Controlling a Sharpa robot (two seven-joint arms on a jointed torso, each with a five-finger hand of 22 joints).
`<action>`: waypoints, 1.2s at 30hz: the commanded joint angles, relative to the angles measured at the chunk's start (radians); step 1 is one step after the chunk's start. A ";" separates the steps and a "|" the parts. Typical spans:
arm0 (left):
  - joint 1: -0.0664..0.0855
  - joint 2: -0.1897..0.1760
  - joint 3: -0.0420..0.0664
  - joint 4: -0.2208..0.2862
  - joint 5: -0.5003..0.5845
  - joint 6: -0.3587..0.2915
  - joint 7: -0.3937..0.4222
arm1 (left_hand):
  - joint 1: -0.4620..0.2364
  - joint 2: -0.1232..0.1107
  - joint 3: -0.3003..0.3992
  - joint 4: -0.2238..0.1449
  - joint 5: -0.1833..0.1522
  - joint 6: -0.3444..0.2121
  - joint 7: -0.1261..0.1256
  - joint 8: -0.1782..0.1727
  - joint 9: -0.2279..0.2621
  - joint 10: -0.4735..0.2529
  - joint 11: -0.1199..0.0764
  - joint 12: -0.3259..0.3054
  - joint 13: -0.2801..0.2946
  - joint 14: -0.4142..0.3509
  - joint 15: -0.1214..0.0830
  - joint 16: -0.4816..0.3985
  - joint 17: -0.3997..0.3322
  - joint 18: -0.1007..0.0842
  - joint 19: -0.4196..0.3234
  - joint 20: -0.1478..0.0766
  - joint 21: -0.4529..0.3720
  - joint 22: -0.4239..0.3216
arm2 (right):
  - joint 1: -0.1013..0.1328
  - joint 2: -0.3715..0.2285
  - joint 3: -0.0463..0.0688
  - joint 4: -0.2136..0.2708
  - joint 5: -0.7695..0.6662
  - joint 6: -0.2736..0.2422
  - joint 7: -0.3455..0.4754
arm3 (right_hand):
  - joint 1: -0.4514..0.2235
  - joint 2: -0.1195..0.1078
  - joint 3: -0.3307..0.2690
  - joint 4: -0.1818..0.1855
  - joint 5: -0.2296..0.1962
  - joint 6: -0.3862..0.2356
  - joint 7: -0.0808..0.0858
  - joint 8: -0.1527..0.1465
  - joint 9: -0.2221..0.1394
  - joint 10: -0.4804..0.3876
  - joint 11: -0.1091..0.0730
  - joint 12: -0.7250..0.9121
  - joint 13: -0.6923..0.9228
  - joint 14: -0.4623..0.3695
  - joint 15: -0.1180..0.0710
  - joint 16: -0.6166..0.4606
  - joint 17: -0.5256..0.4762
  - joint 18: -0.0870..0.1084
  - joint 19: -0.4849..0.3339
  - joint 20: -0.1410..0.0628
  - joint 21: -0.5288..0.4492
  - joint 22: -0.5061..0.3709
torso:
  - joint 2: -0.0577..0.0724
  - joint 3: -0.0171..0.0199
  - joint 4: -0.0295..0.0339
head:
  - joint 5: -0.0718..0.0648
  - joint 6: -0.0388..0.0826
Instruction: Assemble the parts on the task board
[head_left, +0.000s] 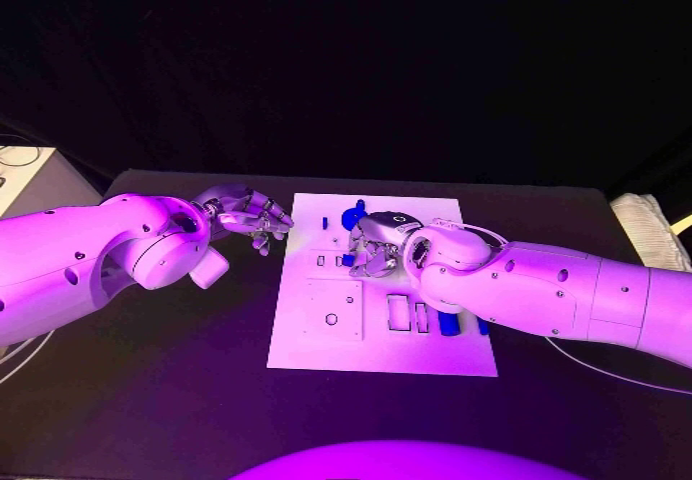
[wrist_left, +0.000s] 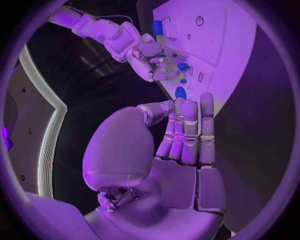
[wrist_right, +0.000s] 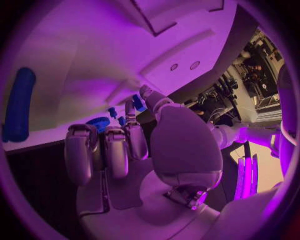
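While the left hand (head_left: 248, 215) hangs over the black table (head_left: 173, 400) just beside the board's (head_left: 378, 355) left edge, the right hand (head_left: 378, 243) sits over the board's upper middle. The left hand holds nothing; in its wrist view its fingers (wrist_left: 189, 131) lie straight and close side by side, pointing toward the board (wrist_left: 231, 55). The right hand has its fingers curled down close to the board, and in its own wrist view a small blue part (wrist_right: 139, 103) sits at the tip of one finger (wrist_right: 132, 131), with the thumb near it; whether it is truly pinched I cannot tell. More small blue parts (wrist_right: 114, 114) show just past the fingertips, and a round blue part (wrist_right: 99, 122) lies right behind the fingers. From the head view a round blue part (head_left: 353, 214) lies on the board just above the right hand, touching or nearly touching it. A long blue cylinder (head_left: 449, 324) lies on the board's lower right, beside the right forearm, next to narrow slots (head_left: 398, 312) cut in the board. Another blue cylinder (wrist_right: 17, 105) lies flat on the white plate in the right wrist view, well apart from the fingers. A square raised panel (head_left: 332, 309) with a round hole takes the board's lower left.
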 joint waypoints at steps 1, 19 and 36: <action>0.001 0.001 0.001 0.001 -0.003 0.003 0.003 | 0.013 0.000 0.001 -0.006 0.004 0.008 0.002 0.005 -0.002 -0.002 -0.001 -0.001 -0.001 0.002 -0.001 -0.005 -0.001 0.015 0.006 0.001 0.005 0.001 | -0.002 -0.001 -0.001 0.004 -0.008 0.022 0.000 | 0.004 0.005 -0.007 -0.001 0.007 0.002 -0.006 0.004 -0.001 0.003 -0.003 0.006 0.099 0.104 0.008 0.006 0.263 -0.010 0.074 0.005 -0.002 0.231 | -0.001 -0.0003 0.0000 | 0.000 0.000; 0.001 0.001 0.001 -0.001 -0.005 0.002 -0.003 | 0.016 -0.002 0.004 -0.012 0.004 0.009 0.003 0.006 -0.004 -0.003 -0.001 -0.001 -0.003 0.002 -0.002 -0.005 -0.003 0.015 0.005 0.001 0.009 0.004 | -0.004 -0.018 -0.001 0.027 -0.009 0.024 -0.011 | 0.008 0.006 -0.008 -0.002 0.007 0.002 -0.006 0.004 -0.001 0.004 -0.004 0.007 0.100 0.104 0.007 0.006 0.263 -0.009 0.073 0.005 -0.003 0.230 | 0.000 -0.0002 0.0005 | -0.001 0.001; 0.001 0.002 0.001 -0.003 -0.005 0.003 -0.006 | 0.016 -0.002 0.004 -0.012 0.004 0.009 0.003 0.006 -0.004 -0.003 -0.001 -0.001 -0.003 0.002 -0.002 -0.005 -0.003 0.015 0.005 0.001 0.009 0.004 | -0.006 -0.032 -0.001 0.049 -0.010 0.029 -0.019 | 0.010 0.008 -0.008 -0.001 0.008 0.003 -0.006 0.005 -0.001 0.005 -0.004 0.007 0.100 0.104 0.007 0.006 0.263 -0.009 0.074 0.005 -0.002 0.231 | -0.001 -0.0001 -0.0002 | -0.001 0.000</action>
